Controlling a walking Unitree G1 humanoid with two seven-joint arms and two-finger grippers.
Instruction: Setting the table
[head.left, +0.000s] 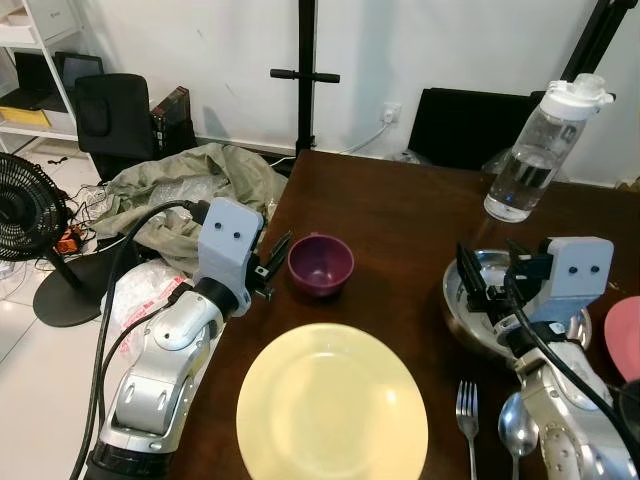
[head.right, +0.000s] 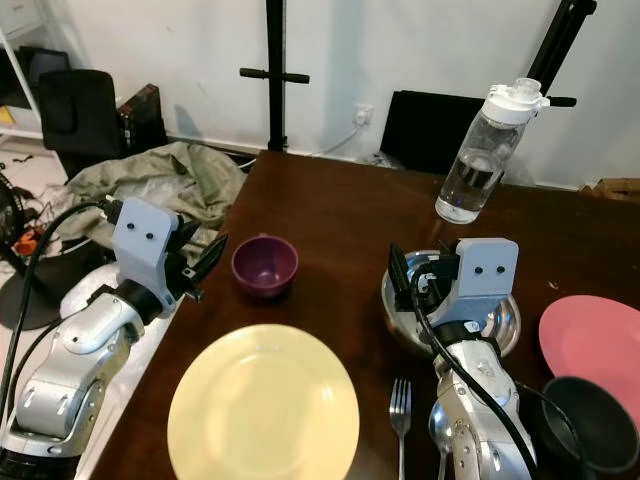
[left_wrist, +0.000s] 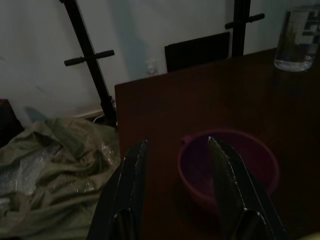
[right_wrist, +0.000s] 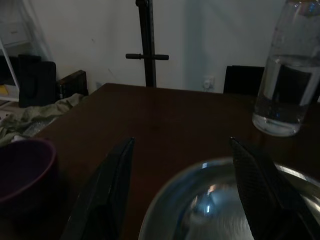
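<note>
A purple bowl (head.left: 321, 265) is seen on the dark wooden worktop (head.left: 400, 215), behind a yellow plate (head.left: 332, 405). The left end effector (head.left: 272, 262) is held just beside the bowl, released, with one finger seemingly over the near rim, though the dim wrist view leaves contact unclear. The right end effector (head.left: 482, 283) is spread open over a steel bowl (head.right: 505, 325). A fork (head.left: 466, 415) and spoon (head.left: 516, 432) lie right of the plate. A water bottle (head.left: 540, 150) stands behind, with a pink plate (head.right: 590, 335) and black bowl (head.right: 592, 420) at the right.
</note>
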